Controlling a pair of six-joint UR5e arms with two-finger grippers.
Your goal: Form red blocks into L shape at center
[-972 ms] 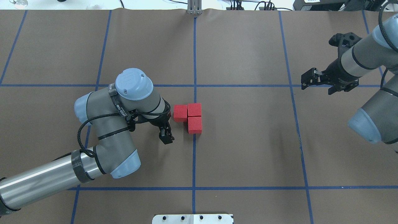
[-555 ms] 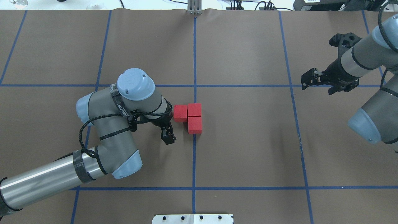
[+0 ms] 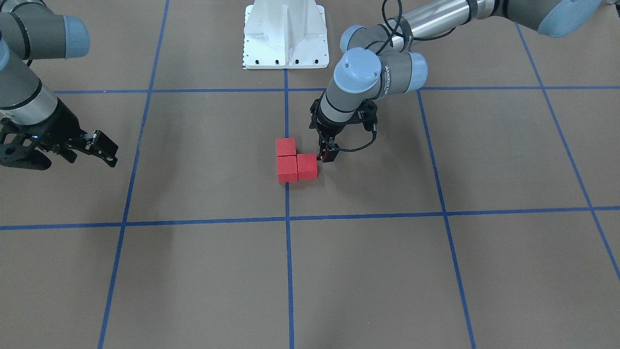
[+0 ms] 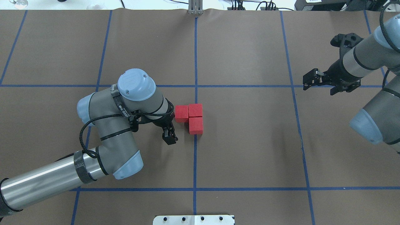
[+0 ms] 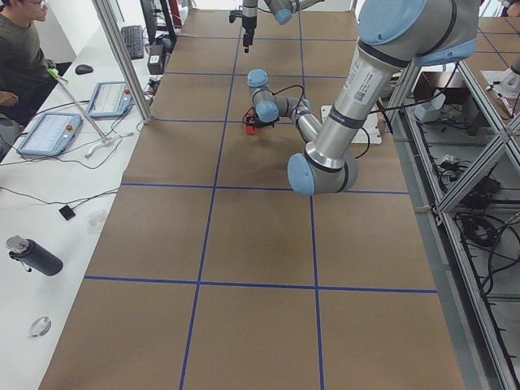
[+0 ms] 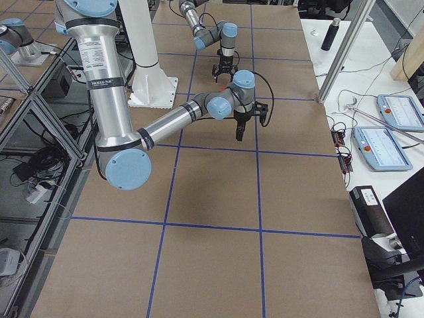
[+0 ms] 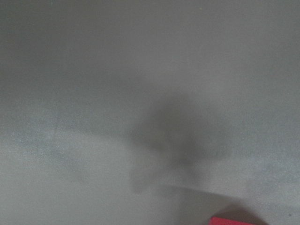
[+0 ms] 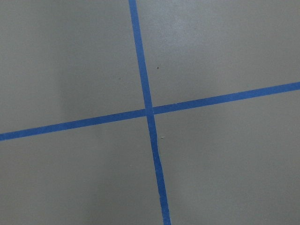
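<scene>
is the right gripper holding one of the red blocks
No, the right gripper has nothing between its fingers, and all three red blocks sit clustered together far from it.

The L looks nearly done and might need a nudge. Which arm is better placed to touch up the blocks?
Left. The left gripper is low, right beside the red blocks; the right gripper sits far off, past the next blue tape line.
</scene>
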